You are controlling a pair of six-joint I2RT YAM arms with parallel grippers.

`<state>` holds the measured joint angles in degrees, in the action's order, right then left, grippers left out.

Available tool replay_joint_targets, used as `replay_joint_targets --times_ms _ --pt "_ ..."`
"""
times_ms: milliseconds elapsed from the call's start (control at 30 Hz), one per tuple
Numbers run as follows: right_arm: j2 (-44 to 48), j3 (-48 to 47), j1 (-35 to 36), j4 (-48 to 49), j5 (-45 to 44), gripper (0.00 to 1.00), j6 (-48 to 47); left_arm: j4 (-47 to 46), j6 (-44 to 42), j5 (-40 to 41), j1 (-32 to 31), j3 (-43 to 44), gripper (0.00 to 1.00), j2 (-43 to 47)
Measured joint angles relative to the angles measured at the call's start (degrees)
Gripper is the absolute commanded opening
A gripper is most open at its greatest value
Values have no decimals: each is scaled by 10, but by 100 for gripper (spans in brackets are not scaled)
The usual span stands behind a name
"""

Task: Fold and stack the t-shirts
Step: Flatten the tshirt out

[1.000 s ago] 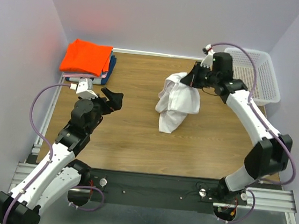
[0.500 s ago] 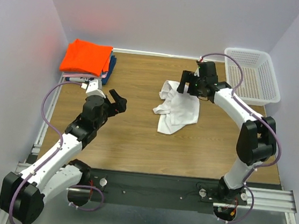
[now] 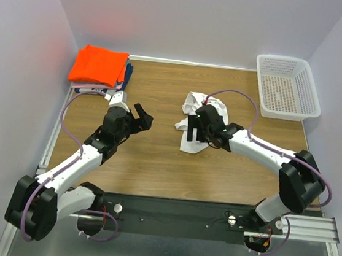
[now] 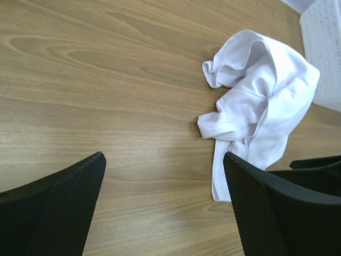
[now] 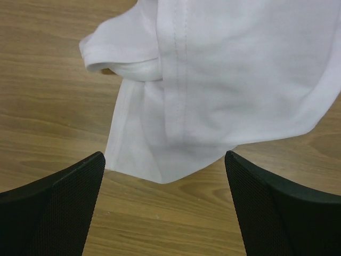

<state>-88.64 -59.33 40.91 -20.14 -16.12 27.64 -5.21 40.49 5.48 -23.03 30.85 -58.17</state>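
A folded orange shirt [image 3: 99,64] tops a blue one [image 3: 124,82] at the far left corner, the left gripper [image 3: 144,120] hangs with jaws apart, and the right gripper [image 3: 190,132], likewise spread, hovers over the crumpled white shirt [image 4: 261,106] in the middle of the table [image 3: 155,157].

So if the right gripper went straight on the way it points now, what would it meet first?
Most likely the white t-shirt: its lower corner lies straight ahead between the open fingers of the right gripper. Bare table shows nearer, so the fingers might touch wood first; depth is unclear.
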Motion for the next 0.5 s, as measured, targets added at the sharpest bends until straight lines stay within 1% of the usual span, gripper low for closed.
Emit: replay_joint_targets --times_ms 67,100,200,233,300,367,400,467,500 --pt "-23 1 14 0 -13 94 12 -7 -1 -8 -1 0 98 -19" --pt "-33 1 19 0 -19 89 16 -9 -1 -11 -2 0 98 -27" --pt "-66 0 25 -1 -37 79 31 -11 -2 -19 -6 0 98 -43" --pt "-73 -1 25 -1 -41 78 33 -12 -2 -20 -7 0 98 -45" --pt "-92 -4 25 -1 -57 69 40 -12 -2 -22 -8 0 98 -47" --pt "-103 -7 25 -1 -69 65 43 -14 -2 -22 -8 0 98 -48" --pt "-109 -10 25 -2 -78 56 46 -16 -2 -23 -9 0 98 -48" --pt "-115 -16 25 -1 -89 49 51 -19 -2 -23 -10 0 98 -48" --pt "-117 -17 25 -1 -91 47 49 -21 -3 -23 -10 0 98 -49"
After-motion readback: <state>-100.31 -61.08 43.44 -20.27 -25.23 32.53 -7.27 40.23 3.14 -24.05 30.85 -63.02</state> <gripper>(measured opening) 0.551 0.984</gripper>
